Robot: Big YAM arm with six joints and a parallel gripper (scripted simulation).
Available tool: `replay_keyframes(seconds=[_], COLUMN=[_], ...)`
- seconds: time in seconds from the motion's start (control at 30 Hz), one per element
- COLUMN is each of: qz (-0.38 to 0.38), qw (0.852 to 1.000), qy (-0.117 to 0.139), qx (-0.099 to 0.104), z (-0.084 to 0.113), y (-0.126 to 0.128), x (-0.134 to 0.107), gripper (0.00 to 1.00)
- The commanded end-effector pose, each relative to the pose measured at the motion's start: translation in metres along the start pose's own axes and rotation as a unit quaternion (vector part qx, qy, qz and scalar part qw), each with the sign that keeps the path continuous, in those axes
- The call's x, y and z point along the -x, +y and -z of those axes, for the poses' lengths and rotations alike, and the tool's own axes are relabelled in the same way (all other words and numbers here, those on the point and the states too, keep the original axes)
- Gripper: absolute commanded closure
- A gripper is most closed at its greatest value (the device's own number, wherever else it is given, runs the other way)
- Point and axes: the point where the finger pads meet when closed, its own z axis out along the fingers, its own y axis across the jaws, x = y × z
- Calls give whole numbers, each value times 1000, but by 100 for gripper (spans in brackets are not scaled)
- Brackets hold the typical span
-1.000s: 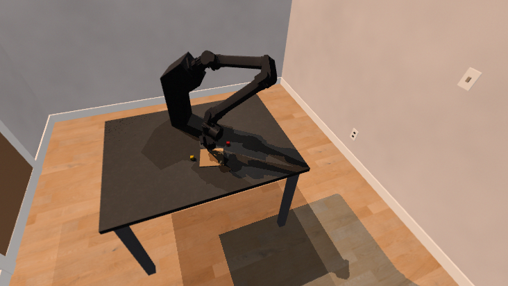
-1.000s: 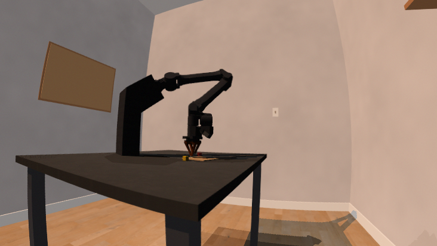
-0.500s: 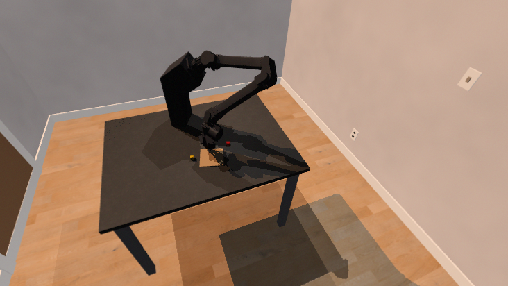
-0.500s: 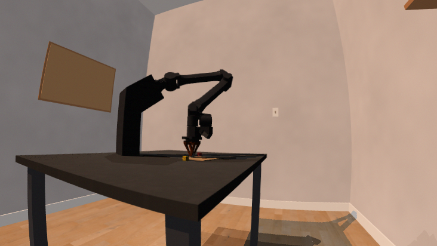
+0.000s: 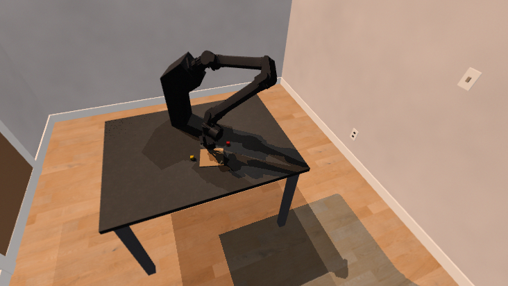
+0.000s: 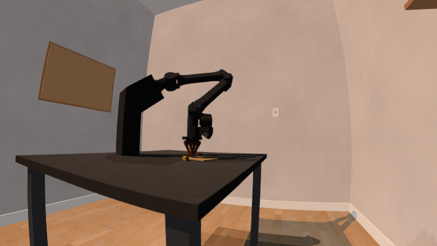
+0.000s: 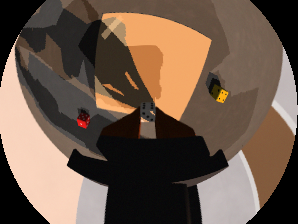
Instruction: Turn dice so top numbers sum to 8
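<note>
Pinching a grey die (image 7: 148, 111) narrowly, the gripper's fingers (image 5: 209, 144) (image 6: 188, 148) partly hide it near one edge of the mat (image 5: 206, 160) (image 6: 203, 159) (image 7: 185, 60). The yellow die (image 5: 191, 157) (image 6: 185, 158) (image 7: 222, 95) and red die (image 5: 227, 143) (image 6: 199, 154) (image 7: 83, 120) rest off the mat, on opposite sides. Red's pips are hard to read. Three dice, one mat, one table (image 5: 141, 184) (image 6: 122, 174).

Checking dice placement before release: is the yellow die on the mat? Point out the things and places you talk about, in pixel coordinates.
No, the yellow die (image 5: 191, 157) (image 6: 185, 158) (image 7: 222, 95) sits beside the mat (image 5: 209, 161) (image 6: 202, 159) (image 7: 182, 57), off its edge.

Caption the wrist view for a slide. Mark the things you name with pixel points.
Gray die (image 7: 148, 111) between the fingertips, red die (image 7: 83, 119) and yellow die (image 7: 222, 95) off the mat (image 7: 185, 55).
</note>
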Motion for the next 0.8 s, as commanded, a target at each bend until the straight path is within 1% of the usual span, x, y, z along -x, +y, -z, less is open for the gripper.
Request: replay_keyframes(seconds=[0.0, 0.7, 0.73, 0.77], qz=[4, 4, 4, 4], qw=[1000, 1000, 1000, 1000], qy=[3, 3, 3, 3], qx=[3, 3, 3, 3], z=[-5, -5, -5, -5], y=[6, 6, 6, 6], x=[-3, -3, -3, -3], gripper=[85, 85, 81, 81])
